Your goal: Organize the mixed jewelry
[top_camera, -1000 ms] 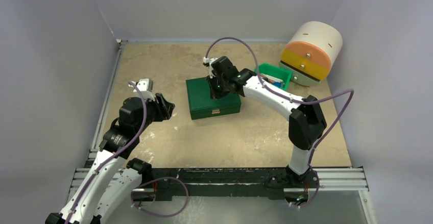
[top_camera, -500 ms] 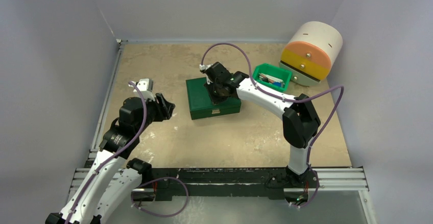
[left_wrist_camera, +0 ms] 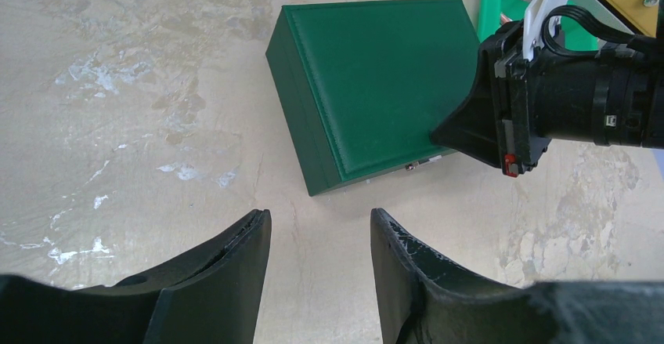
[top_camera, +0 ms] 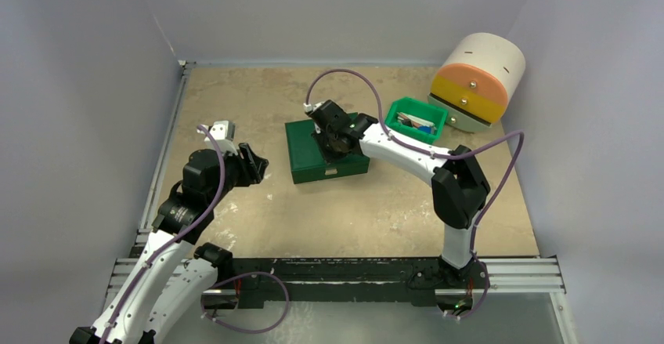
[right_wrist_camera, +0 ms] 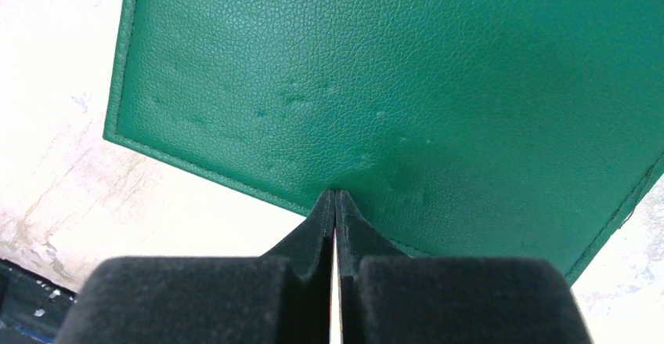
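Since a second ago, the right gripper [right_wrist_camera: 335, 199] has come down a little over the lid of the green box [top_camera: 307, 154]. The left arm has not moved.

Top view: a closed, dark green, leather-textured box lies near the middle of a tan, mottled table [top_camera: 235, 101]. The right arm reaches in from the box's right side and its gripper hangs over the lid. In the right wrist view, its two black fingers are pressed flat together with nothing between them. Their tips point down at the lid, close to one of its stitched edges. Whether they touch the lid cannot be told.

The left gripper [left_wrist_camera: 317, 222] hovers to the left of the box, well apart from it and some way above the table. Its jaws stand partly apart and hold nothing.

A small green bin [top_camera: 415, 121] sits just right of the box, at its far corner. It holds a few small coloured items, too small to identify. Farther right of the box stands a white drum [top_camera: 479, 77] with orange and yellow drawer fronts.

The mixed jewelry cannot be made out in any view, and the box lid is shut.
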Available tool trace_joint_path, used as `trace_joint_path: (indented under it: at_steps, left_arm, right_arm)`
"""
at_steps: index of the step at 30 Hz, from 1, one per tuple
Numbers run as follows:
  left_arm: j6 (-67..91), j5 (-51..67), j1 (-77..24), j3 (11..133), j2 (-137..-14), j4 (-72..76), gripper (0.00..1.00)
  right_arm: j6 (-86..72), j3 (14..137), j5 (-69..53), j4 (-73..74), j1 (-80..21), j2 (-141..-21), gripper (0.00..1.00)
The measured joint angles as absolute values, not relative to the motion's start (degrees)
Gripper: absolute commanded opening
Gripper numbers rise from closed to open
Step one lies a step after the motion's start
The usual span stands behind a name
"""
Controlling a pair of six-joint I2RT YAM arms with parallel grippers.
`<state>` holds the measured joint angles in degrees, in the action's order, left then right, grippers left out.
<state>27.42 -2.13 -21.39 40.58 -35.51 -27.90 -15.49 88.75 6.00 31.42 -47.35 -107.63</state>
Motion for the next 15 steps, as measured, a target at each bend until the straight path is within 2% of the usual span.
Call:
trace_joint_path:
  at_steps: [15]
  left_arm:
    - [27.42, -2.13, -21.39, 40.58, -35.51, -27.92, 0.5]
  right_arm:
    - [-15.77, 87.96, 8.47, 31.07, -48.82, -107.81, 0.0]
